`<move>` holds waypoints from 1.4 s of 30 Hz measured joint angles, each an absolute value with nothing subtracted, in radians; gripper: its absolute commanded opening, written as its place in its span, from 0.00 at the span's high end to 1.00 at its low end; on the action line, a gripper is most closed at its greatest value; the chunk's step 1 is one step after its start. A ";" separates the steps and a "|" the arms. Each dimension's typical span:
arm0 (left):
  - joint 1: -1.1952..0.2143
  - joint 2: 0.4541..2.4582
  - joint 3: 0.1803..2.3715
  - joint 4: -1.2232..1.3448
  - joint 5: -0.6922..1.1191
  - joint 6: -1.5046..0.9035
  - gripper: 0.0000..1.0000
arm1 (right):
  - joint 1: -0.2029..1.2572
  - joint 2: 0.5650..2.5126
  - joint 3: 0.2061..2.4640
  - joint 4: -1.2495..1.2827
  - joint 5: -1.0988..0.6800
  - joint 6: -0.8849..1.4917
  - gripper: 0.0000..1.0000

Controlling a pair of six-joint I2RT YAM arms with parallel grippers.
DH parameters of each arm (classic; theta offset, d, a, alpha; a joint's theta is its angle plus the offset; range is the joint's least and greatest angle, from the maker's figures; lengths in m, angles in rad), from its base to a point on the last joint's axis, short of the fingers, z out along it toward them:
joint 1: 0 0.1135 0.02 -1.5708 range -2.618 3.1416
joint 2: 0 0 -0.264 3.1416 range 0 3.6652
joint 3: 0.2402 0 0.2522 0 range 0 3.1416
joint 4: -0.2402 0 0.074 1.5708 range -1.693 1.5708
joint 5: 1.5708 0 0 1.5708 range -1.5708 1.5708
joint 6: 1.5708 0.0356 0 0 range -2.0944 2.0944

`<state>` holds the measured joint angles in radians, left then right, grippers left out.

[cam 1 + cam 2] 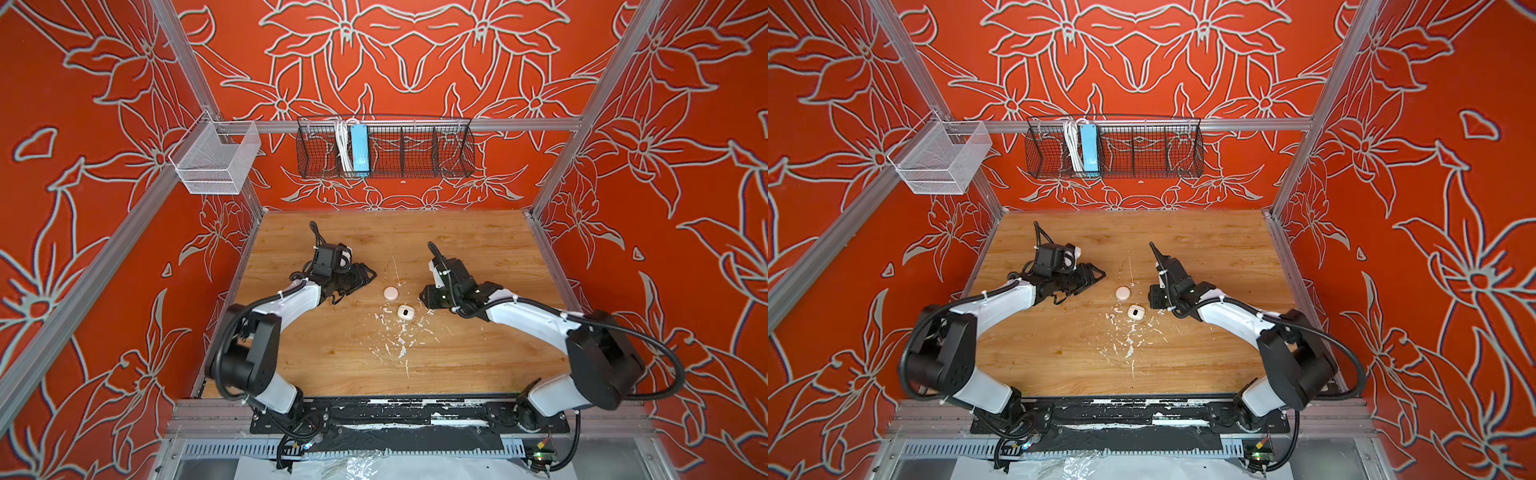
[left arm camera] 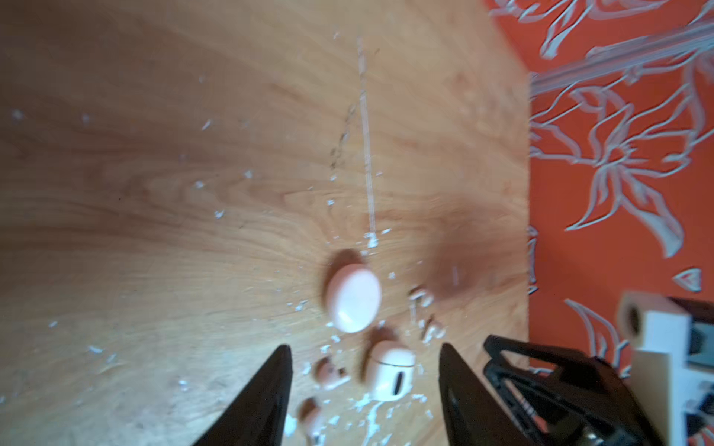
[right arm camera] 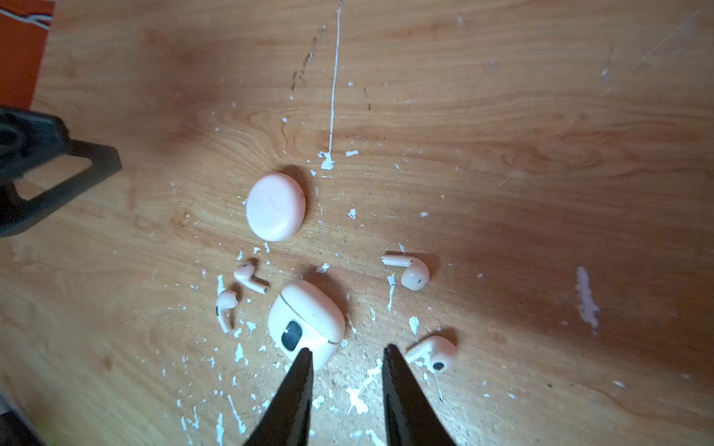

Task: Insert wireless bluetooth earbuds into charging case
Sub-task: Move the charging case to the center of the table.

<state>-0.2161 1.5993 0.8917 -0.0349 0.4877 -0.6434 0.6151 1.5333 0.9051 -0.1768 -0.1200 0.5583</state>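
Observation:
A round pale pink case lies shut mid-table. Just nearer lies a white charging case with a dark window, lid closed. Several loose earbuds lie around it: two on its left, two on its right. My left gripper hovers left of the cases, open and holding nothing. My right gripper hangs just right of the white case, jaws narrowly apart, open over bare wood between that case and an earbud.
White paint flecks scatter over the wooden table near the cases. A black wire basket holding a blue power strip hangs on the back wall. A white mesh basket hangs at the left rail.

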 measured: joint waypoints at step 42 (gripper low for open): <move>-0.191 1.903 1.092 -0.194 0.747 -0.493 0.45 | 0.669 1.956 1.188 -0.130 -0.225 0.737 0.83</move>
<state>-0.1905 1.9030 1.0916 -0.1936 0.7467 -0.4934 0.6685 1.9564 1.1885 -0.1295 -0.2253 0.7372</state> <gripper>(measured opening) 0.554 0.165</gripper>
